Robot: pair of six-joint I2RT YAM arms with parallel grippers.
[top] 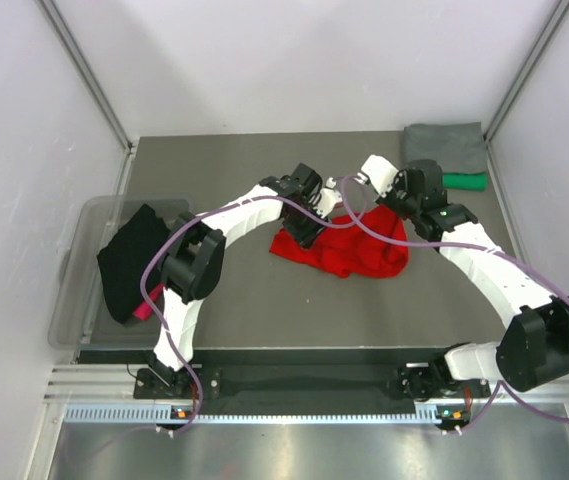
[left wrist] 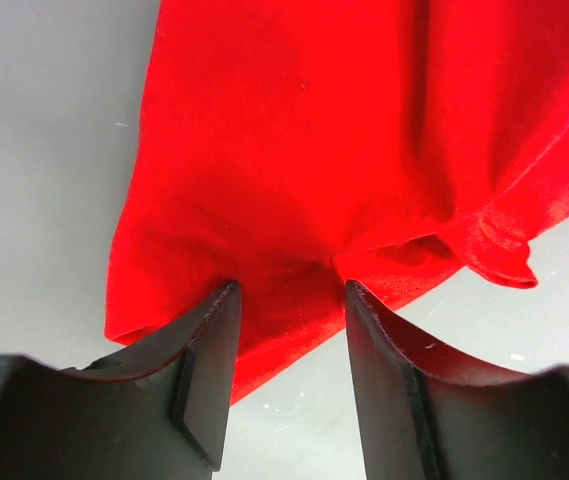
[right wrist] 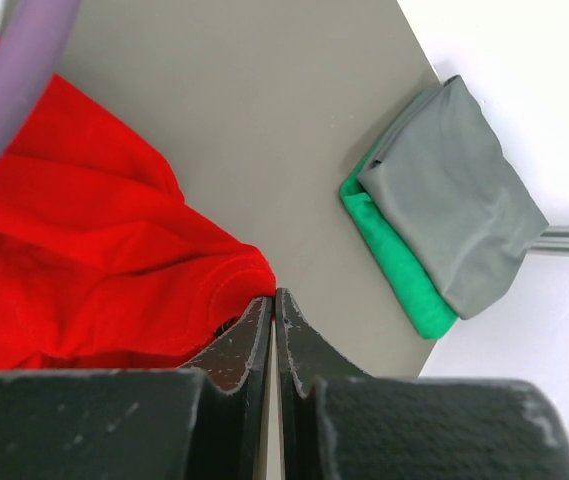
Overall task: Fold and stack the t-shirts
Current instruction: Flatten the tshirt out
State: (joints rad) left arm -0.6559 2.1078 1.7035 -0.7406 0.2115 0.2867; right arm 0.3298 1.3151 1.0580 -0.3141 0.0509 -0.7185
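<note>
A bright red t-shirt (top: 349,248) lies crumpled at the middle of the grey table (top: 264,300). My left gripper (top: 302,230) is at its left edge. In the left wrist view the jaws (left wrist: 290,288) stand open astride the red cloth (left wrist: 304,150), which puckers between the tips. My right gripper (top: 389,208) is at the shirt's right side. In the right wrist view its jaws (right wrist: 274,295) are shut, pinching the red hem (right wrist: 234,280) at the tips. A folded grey t-shirt (top: 446,145) lies on a folded green one (top: 466,181) at the back right.
A translucent tub (top: 74,290) stands at the table's left edge, with a black t-shirt (top: 132,255) lying inside it and magenta cloth (top: 144,305) under that. White walls close in the left, back and right. Purple cables loop over both arms.
</note>
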